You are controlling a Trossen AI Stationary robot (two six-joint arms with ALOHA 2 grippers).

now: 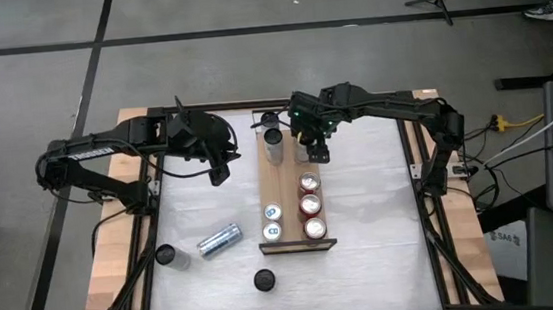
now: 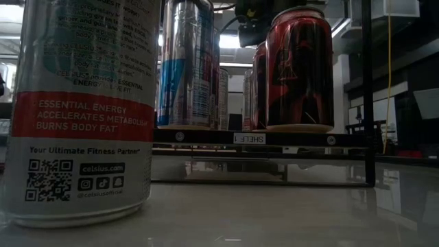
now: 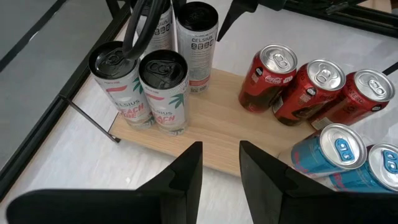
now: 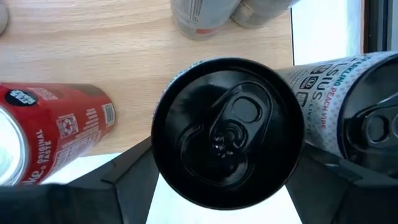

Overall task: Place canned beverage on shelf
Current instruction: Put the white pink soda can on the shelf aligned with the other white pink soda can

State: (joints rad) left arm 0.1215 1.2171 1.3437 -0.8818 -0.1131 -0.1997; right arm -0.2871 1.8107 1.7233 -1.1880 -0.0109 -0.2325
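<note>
The shelf [image 1: 289,179] is a light wooden plank running from near to far down the middle of the table. Red cans [image 1: 310,204] and blue cans [image 1: 271,223] stand on its near half, and white Celsius cans [image 3: 165,87] on its far half. My right gripper [image 1: 315,154] hangs over the far right of the shelf, part open around a black-topped Celsius can [image 4: 227,134], which also shows in the left wrist view [image 3: 198,37]. My left gripper [image 3: 221,149] hovers off the shelf's left side [image 1: 220,172], narrowly open with nothing between its fingers. My right gripper has the can between its two fingers, which reach down from above on its near and far sides. One finger [image 3: 231,17] is beside the upper wall [image 3: 211,28]; the can's black top hides any contact in the right wrist view. The can is upright, its base [image 3: 198,84] on the shelf.
Off the shelf's left, a silver-blue can [image 1: 219,240] lies on its side, with a standing can [image 1: 165,255] beside it. A black-topped can [image 1: 263,279] stands near the front edge. Another Celsius can [image 4: 348,99] stands close beside the one between my right gripper's fingers, on its far side.
</note>
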